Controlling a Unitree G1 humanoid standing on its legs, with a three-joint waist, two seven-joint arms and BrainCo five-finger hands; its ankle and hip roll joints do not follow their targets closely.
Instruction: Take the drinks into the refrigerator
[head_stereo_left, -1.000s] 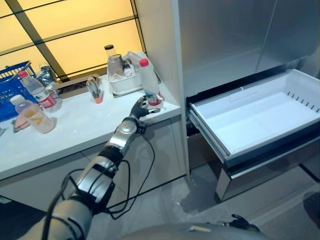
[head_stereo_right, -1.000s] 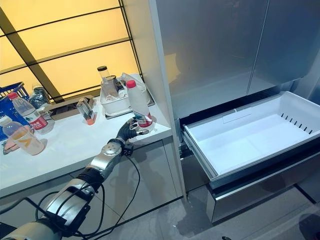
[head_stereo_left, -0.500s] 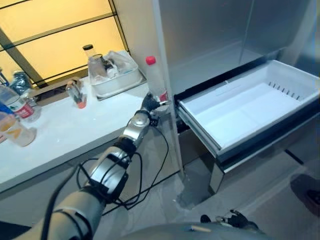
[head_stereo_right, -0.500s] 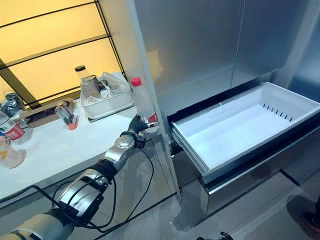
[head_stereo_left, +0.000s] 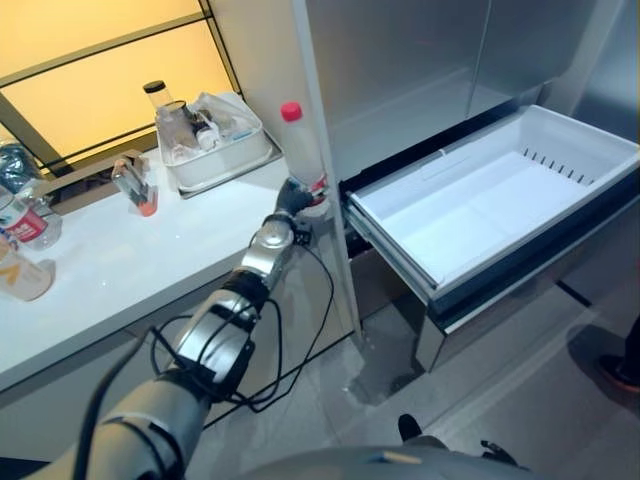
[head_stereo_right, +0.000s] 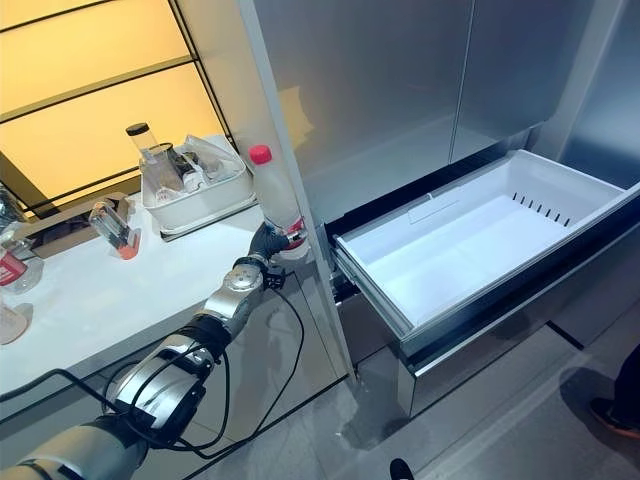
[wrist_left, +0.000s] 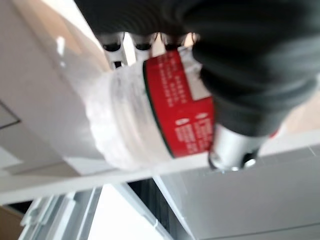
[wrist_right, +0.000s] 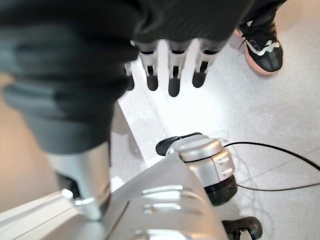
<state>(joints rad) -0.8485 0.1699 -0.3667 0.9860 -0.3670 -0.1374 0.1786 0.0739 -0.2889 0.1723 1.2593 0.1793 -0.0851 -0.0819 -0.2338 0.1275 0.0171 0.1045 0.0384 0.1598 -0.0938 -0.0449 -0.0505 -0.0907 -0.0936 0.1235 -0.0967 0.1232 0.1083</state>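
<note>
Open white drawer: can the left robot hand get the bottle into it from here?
Probably yes. The left robot hand grips the bottle upright at the counter's end; the drawer is open and empty beside it.

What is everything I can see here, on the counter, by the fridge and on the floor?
Held water bottle: one, clear with red cap and red label, upright at the counter's right end.
Counter: one, white, on the left.
White tray: one, at the back of the counter, holding jars and a bag.
Small bottle: one, clear with an orange base, left of the tray.
Other drink bottles: two, partly cut off at the counter's far left edge.
Refrigerator: one, silver doors, on the right.
Drawer: one, white, pulled open, nothing in it.
Person's shoe: dark, on the floor.
Left hand: curled round the bottle's base.
Right hand: relaxed, above the floor.
</note>
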